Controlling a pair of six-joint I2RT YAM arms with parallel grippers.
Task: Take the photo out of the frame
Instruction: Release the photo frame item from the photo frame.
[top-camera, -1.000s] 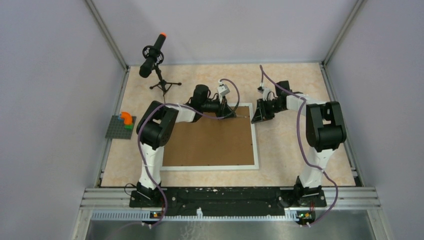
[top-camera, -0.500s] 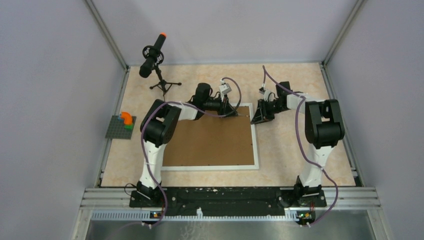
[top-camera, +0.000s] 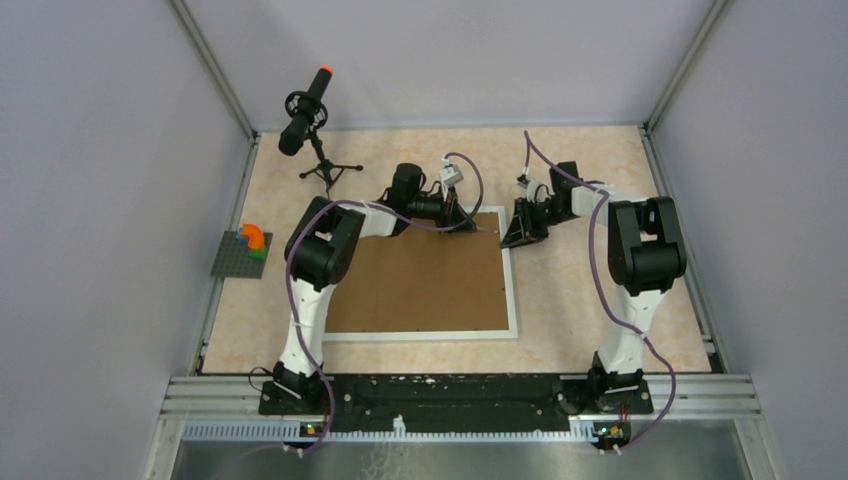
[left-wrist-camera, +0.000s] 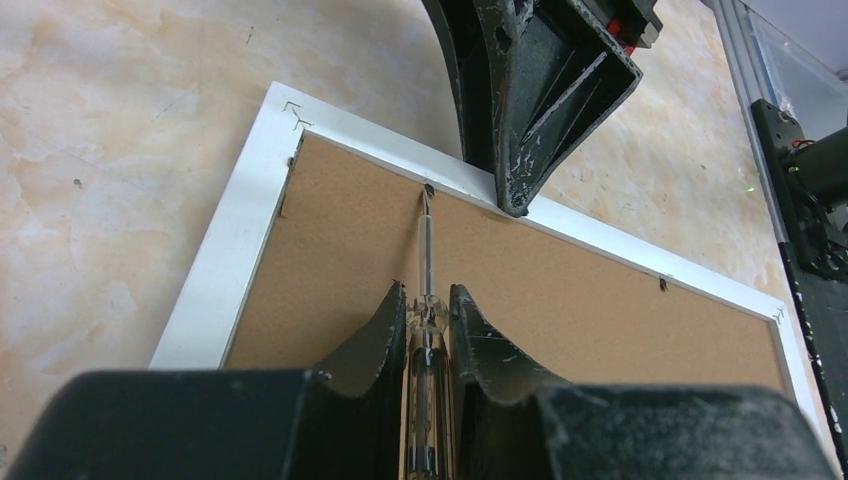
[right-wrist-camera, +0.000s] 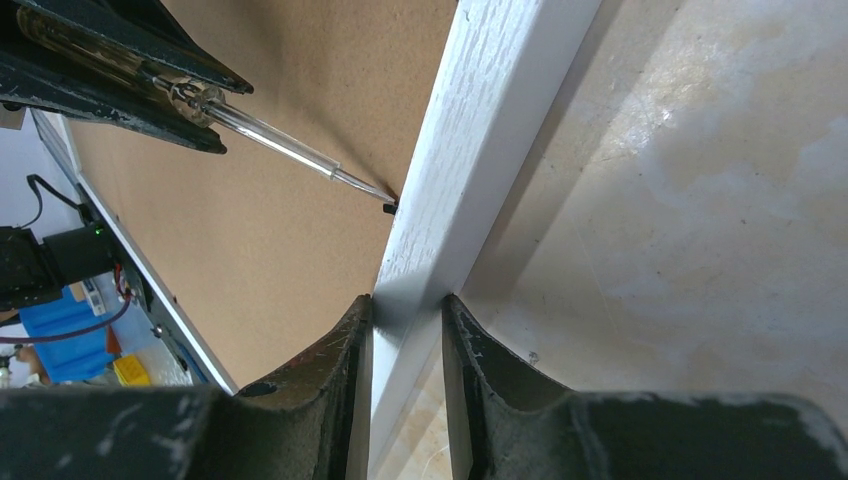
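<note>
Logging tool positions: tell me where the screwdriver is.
Left wrist view, centre: the screwdriver, clamped in the left gripper, tip at the frame's right edge beside the right gripper.

Right of the frame (top-camera: 512, 290) the table (top-camera: 580, 310) lies open; a microphone stand (top-camera: 322, 168) blocks far-left.

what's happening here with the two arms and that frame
The frame lies face down with its brown board up. The left gripper holds a screwdriver, its tip at a small clip on the board's right edge. The right gripper clamps the frame's right border. The board is in place, so the photo is not out yet and cannot be seen.
</note>
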